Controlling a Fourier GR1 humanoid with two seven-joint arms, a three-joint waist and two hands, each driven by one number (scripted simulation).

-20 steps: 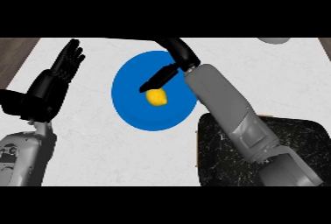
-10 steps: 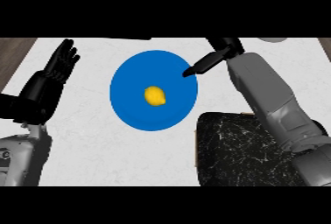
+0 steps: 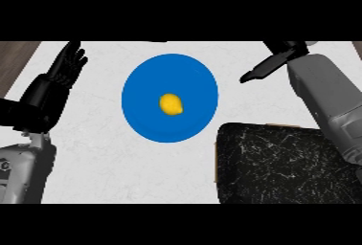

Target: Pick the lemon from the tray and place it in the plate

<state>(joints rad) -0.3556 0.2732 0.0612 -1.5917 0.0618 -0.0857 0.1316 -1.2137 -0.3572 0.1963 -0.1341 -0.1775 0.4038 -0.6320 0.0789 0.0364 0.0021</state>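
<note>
We look down on a white, faintly veined table (image 3: pixel 92 167); a strip of dark wood-coloured surface (image 3: pixel 17 52) shows past its upper left corner. A round blue plate (image 3: pixel 148 81) sits near the middle of the table. A black tray (image 3: pixel 283 167) with pale scratch-like streaks fills the lower right, its upper left corner just beside the plate's lower right rim.

The left hand (image 3: pixel 60 76) rests open at the left edge of the view, fingers straight and pointing up, well apart from the plate.

A second ago the right hand's fingers were over the lemon at the plate's centre. Half a second ago they were at the plate's right rim. Now the right hand (image 3: pixel 272 64) is off the plate, above the tray's far side near the upper right of the view. Its fingers are extended towards the plate and hold nothing. The lemon and the left hand have kept their places.

The lemon (image 3: pixel 170 104) is a small yellow oval, a little brighter on its left side. It lies alone near the middle of the plate, touching neither hand.
</note>
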